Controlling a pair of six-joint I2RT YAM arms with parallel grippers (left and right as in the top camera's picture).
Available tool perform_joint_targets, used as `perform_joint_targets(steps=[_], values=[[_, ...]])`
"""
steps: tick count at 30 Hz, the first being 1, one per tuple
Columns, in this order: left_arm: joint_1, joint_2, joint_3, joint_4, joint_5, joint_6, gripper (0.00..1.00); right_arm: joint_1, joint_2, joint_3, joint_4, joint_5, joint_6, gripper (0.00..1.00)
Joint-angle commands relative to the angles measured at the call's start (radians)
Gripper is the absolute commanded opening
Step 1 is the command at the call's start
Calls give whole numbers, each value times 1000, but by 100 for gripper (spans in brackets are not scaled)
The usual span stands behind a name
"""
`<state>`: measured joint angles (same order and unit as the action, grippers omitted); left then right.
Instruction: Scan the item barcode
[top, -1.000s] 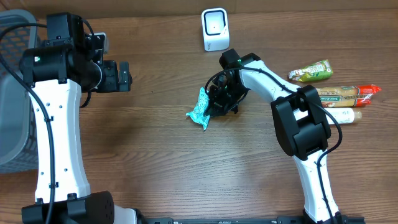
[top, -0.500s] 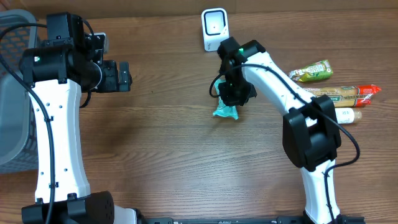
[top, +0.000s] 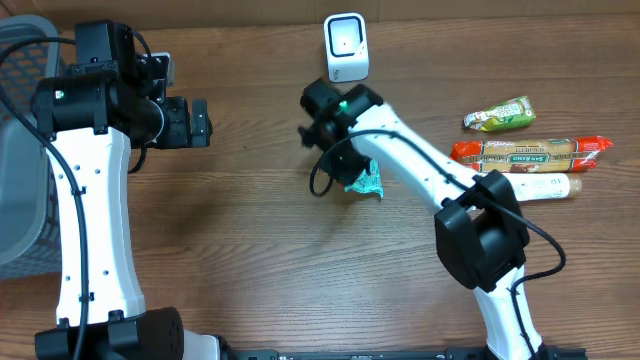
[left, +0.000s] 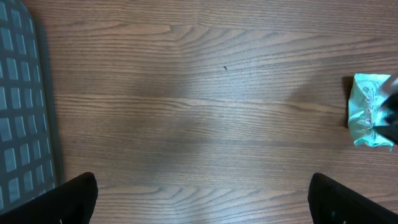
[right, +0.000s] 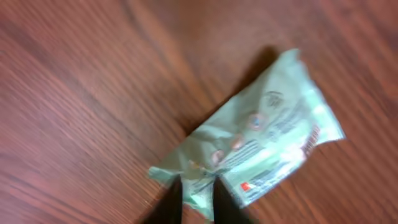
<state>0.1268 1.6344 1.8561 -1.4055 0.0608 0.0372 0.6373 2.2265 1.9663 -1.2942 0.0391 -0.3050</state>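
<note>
The teal packet lies on the tabletop near the centre of the overhead frame, well apart from the white scanner at the top edge. The right end effector stands narrow, its fingertips straddling the packet's lower-left edge; whether they pinch it cannot be told. The left end effector, at the overhead frame's upper left, gapes wide and holds nothing.

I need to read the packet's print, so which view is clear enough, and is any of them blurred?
Right wrist: the packet is large in frame, but motion blur smears its print beyond reading. Left wrist: wood grain is clear and the light even, yet the packet is cut off at the right edge. Overhead: sharp, no glare, but the packet is too small to read.
</note>
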Motion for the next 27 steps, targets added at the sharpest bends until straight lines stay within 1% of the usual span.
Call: perform_joint_targets(steps=[1, 2, 4, 7, 10, 13, 17, 20, 25, 27], values=[[4, 2, -2, 0, 10, 23, 100, -90, -42, 71, 19, -333, 187, 36], [3, 2, -2, 0, 10, 23, 100, -103, -42, 68, 31, -425, 187, 39], [3, 2, -2, 0, 10, 23, 100, -117, -36, 47, 63, -493, 187, 40], [3, 2, -2, 0, 10, 23, 100, -107, -2, 10, 101, -497, 198, 39], [4, 2, -2, 0, 10, 23, 100, -80, 37, -10, 91, -478, 198, 37], [4, 2, -2, 0, 10, 23, 100, -59, 63, -17, 39, -406, 198, 36], [3, 2, -2, 0, 10, 23, 99, -55, 74, -18, -31, -239, 198, 36], [2, 2, -2, 0, 10, 23, 100, -69, 74, -18, -50, -142, 206, 36], [2, 2, -2, 0, 10, 23, 99, -127, 74, -18, -61, 11, 277, 35], [4, 2, -2, 0, 10, 23, 100, -159, 74, -18, -67, 21, 279, 29]])
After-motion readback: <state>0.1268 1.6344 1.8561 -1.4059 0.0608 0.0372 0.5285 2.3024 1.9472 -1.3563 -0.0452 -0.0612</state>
